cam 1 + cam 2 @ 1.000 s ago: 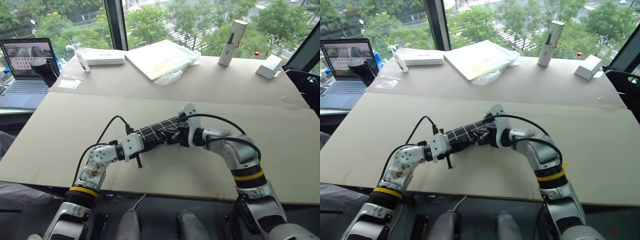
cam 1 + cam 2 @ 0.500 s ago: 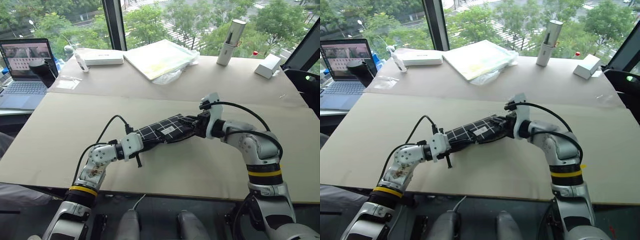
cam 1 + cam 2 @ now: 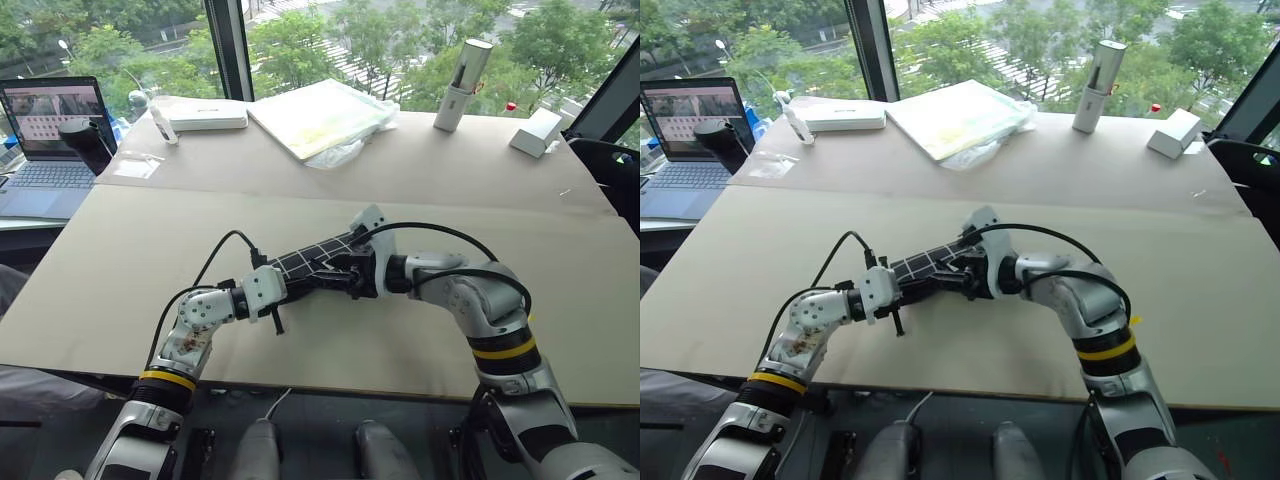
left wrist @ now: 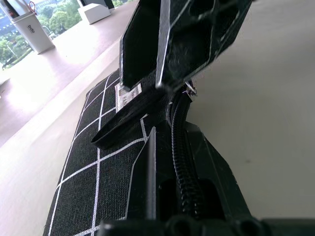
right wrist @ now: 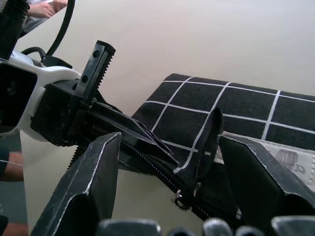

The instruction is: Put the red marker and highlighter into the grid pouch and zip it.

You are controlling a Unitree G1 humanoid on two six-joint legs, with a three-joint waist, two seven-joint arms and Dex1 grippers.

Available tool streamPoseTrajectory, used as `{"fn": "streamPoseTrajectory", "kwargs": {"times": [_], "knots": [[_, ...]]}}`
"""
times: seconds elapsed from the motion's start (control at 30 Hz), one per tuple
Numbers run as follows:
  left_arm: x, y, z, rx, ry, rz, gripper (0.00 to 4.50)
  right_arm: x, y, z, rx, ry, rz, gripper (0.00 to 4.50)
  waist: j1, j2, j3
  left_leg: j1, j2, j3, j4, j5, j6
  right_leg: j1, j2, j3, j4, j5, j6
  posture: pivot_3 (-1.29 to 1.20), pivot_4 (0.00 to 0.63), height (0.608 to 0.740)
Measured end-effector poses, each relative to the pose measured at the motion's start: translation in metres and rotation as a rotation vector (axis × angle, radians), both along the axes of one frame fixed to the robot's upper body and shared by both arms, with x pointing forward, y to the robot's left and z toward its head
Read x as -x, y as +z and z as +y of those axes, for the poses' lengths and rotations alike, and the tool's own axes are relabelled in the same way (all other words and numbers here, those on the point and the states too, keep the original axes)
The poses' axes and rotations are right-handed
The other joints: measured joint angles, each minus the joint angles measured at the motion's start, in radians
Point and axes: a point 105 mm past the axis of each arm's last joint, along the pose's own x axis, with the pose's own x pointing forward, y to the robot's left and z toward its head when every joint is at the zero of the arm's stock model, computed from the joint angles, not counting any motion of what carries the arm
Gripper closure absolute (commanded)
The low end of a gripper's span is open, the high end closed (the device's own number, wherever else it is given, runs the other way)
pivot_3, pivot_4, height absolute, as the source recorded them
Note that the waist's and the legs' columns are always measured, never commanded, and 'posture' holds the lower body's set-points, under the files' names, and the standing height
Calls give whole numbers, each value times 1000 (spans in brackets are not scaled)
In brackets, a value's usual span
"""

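The grid pouch (image 3: 318, 262) is suspended just above the tabletop (image 3: 130, 250), between the 2 pincers, with its long axis running from the left pincer (image 3: 283, 287) up and away to the right pincer (image 3: 342, 276). The left pincer is pressed together on the near corner of the grid pouch, at the zipper end. The right pincer stands spread, with 1 finger (image 5: 86, 189) on each side of the pouch's zipper edge, around the black pull strap (image 5: 209, 142) and the metal zipper pull (image 4: 190, 90); neither finger visibly presses the fabric. The white label (image 4: 127, 95) lies on the gridded face beside the right pincer. The pouch's contents cannot be determined.
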Motion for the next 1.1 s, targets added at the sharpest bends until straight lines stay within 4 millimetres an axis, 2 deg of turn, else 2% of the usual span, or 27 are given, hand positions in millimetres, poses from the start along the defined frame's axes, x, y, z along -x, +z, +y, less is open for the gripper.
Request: {"fn": "streamPoseTrajectory", "kwargs": {"times": [0.3,0.53,0.73,0.77,0.8,0.93,1.0,1.07,1.1], "knots": [[1,-6,-1,-4,11,14,4500,-6,-7,4,118,62,-100,1012,1,0,0,0,0,0,0,0,0,0,0,0,0,0,0,0,150,740],[2,-8,-1,-2,19,19,4500,-18,-14,-14,174,19,-111,1012,2,0,0,0,0,0,0,0,0,0,0,0,0,0,0,0,150,740],[2,-7,-2,3,16,15,4500,-23,-13,-21,200,13,-118,1012,2,0,0,0,0,0,0,0,0,0,0,0,0,0,0,0,150,740],[2,-7,-2,3,16,15,4500,-23,-13,-23,205,17,-117,1510,3,0,0,0,0,0,0,0,0,0,0,0,0,0,0,0,150,740],[2,-7,-2,3,16,15,4500,-21,-13,-23,209,25,-119,1708,3,0,0,0,0,0,0,0,0,0,0,0,0,0,0,0,150,740],[2,-7,-2,1,17,15,4500,-9,-16,-17,224,80,-128,3028,3,0,0,0,0,0,0,0,0,0,0,0,0,0,0,0,150,740],[2,-7,-2,1,17,14,4500,-8,-16,-16,231,91,-134,3847,3,0,0,0,0,0,0,0,0,0,0,0,0,0,0,0,150,740],[2,-7,-2,1,17,14,4500,-7,-17,-16,232,91,-132,4468,3,0,0,0,0,0,0,0,0,0,0,0,0,0,0,0,150,740],[2,-7,-2,1,17,14,4500,-7,-17,-17,232,90,-131,4468,3,0,0,0,0,0,0,0,0,0,0,0,0,0,0,0,150,740]]}}
